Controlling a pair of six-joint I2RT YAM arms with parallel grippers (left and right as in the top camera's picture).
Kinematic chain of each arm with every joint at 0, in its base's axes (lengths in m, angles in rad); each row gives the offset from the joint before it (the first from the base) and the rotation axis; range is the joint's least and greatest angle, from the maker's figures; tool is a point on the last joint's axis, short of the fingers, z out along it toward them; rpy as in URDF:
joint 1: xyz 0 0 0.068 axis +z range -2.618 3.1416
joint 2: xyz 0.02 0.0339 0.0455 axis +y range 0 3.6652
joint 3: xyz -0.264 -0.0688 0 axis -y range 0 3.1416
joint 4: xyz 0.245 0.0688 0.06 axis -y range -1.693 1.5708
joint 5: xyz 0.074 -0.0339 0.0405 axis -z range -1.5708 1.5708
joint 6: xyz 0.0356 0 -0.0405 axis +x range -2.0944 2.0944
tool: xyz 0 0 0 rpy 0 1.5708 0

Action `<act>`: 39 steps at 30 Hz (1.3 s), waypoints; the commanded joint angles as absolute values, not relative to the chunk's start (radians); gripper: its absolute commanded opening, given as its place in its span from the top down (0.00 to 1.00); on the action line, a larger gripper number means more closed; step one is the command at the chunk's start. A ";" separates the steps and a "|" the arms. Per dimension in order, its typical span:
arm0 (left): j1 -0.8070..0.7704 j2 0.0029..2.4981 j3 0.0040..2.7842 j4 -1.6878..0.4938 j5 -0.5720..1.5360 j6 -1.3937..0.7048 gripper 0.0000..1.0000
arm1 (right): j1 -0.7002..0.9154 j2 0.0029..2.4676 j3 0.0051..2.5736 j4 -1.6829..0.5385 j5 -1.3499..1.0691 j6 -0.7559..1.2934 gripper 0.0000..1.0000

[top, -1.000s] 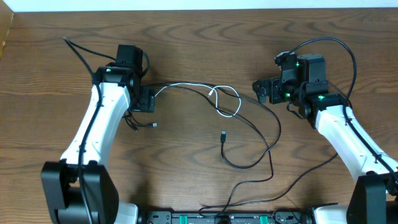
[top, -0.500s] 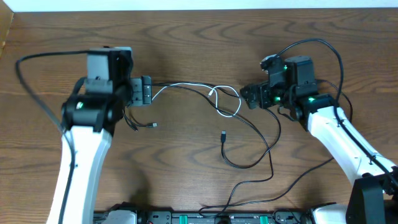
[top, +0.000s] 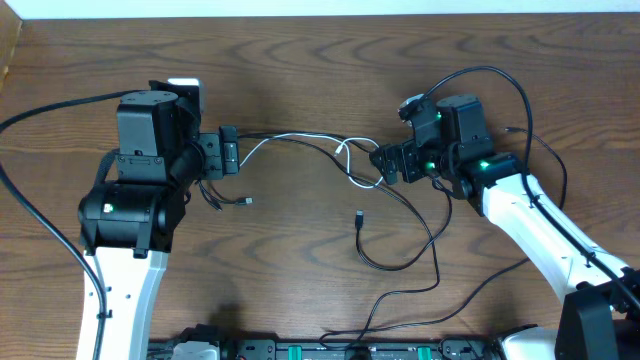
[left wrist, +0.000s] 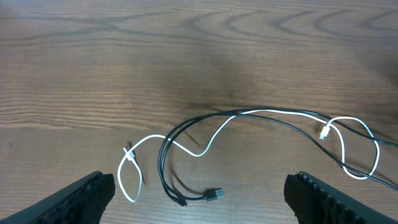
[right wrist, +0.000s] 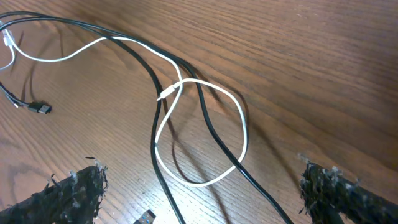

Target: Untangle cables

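Pictured with both fingers (left wrist: 87, 194) of the left gripper (top: 229, 152) spread wide and gripping nothing, above the left ends of three tangled cables. Likewise pictured with both fingers (right wrist: 74, 190) of the right gripper (top: 386, 163) set wide apart and empty, poised just beside one oval loop of the white cable (right wrist: 244, 134); not touching it. Found lying flat on the wooden table (top: 300, 60) between the two grippers: one white cable and two black cables (top: 385, 268), running side by side across the middle, with black strands passing across that oval loop. Counted two loops in the white, the oval one at the right and a smaller one at its left end. Counted two small plugs on the black cables, a first plug (top: 358, 216) near the table's centre and a second plug (left wrist: 214, 194) below the left gripper, beside the small white loop.
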State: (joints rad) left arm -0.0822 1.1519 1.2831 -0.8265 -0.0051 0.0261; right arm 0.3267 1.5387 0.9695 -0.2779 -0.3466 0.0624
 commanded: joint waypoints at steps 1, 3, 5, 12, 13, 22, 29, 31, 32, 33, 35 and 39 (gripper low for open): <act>-0.081 1.156 1.292 -0.827 0.000 0.032 0.08 | 0.333 1.545 0.966 -0.278 -0.320 0.047 0.01; -0.081 1.156 1.292 -0.829 0.000 0.032 0.08 | 0.333 1.545 0.966 -0.278 -0.319 0.046 0.01; -0.081 1.156 1.292 -0.829 0.000 0.032 0.08 | 0.334 1.545 0.966 -0.278 -0.319 0.046 0.01; -0.081 1.156 1.292 -0.829 0.000 0.032 0.08 | 0.334 1.549 0.966 -0.273 -0.264 0.043 0.01; -0.081 1.156 1.292 -0.829 0.000 0.032 0.08 | 0.334 1.552 0.966 -0.266 -0.255 0.043 0.01; -0.081 1.156 1.292 -0.829 0.000 0.032 0.08 | 0.342 1.665 0.966 -0.193 -0.264 0.043 0.01; -0.081 1.156 1.292 -0.829 0.000 0.032 0.08 | 0.346 1.753 0.966 -0.194 -0.304 0.044 0.30; -0.081 1.156 1.292 -0.829 0.000 0.032 0.08 | 0.346 1.758 0.966 -0.198 -0.308 0.043 0.42; -0.081 1.156 1.292 -0.829 0.000 0.032 0.08 | 0.346 1.758 0.966 -0.199 -0.308 0.044 0.47; -0.081 1.156 1.292 -0.829 0.000 0.032 0.08 | 0.346 1.758 0.966 -0.200 -0.308 0.043 0.50; -0.081 1.156 1.292 -0.829 0.000 0.032 0.08 | 0.346 1.758 0.966 -0.202 -0.309 0.043 0.52; -0.081 1.156 1.292 -0.829 0.000 0.032 0.08 | 0.346 1.758 0.966 -0.206 -0.305 0.023 0.53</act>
State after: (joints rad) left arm -0.0822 1.1519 1.2831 -0.8291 -0.0048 0.0261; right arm 0.3389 1.7580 0.9688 -0.2047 -0.2958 0.0418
